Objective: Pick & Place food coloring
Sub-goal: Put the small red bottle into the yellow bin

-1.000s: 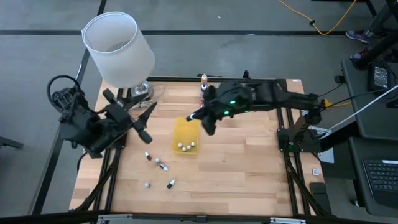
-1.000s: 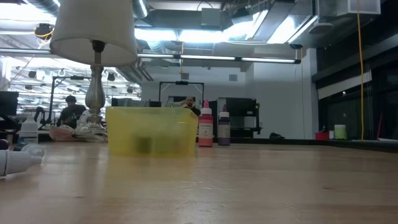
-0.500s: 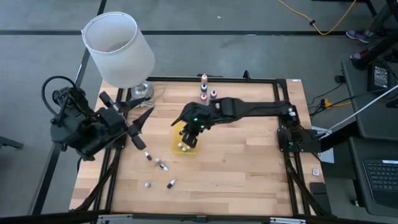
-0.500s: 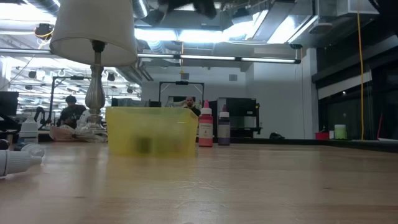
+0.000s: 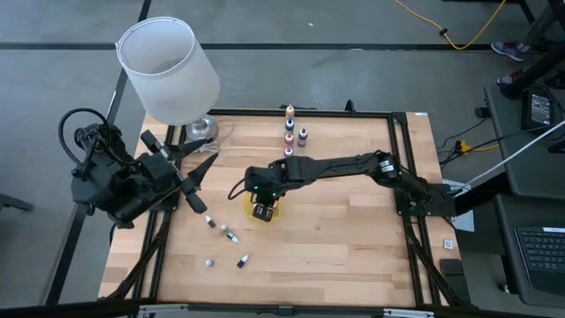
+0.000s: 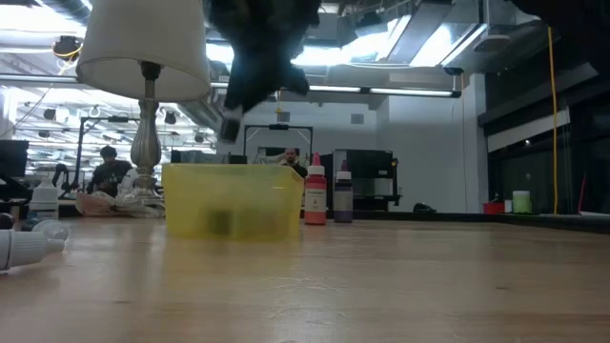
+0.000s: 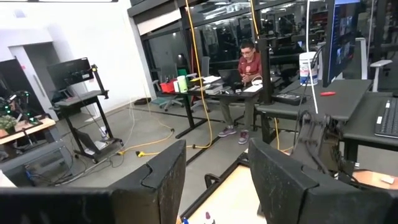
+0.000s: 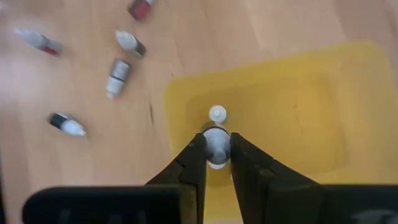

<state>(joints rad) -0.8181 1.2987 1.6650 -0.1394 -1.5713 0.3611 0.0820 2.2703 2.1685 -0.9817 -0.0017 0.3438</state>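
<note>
R gripper (image 8: 216, 155) hangs above the yellow translucent rectangular plastic tray (image 8: 298, 93), dark fingers (image 8: 194, 163) pinched tight on a tiny white-capped dropper bottle (image 8: 216, 138), cap end sticking out past the tips. Another small white cap (image 8: 217, 114) shows just beyond it, inside the tray. Five more tiny bottles (image 5: 229, 235) lie loose on the pale butcher-block wood table (image 5: 353, 230), on the L side of the tray, apart from each other. Five taller bottles (image 5: 289, 127) stand upright near the far edge. L gripper (image 5: 199, 181) waits off the table's L edge, by the white lampshade (image 5: 168, 66), jaws partly apart, nothing between them.
</note>
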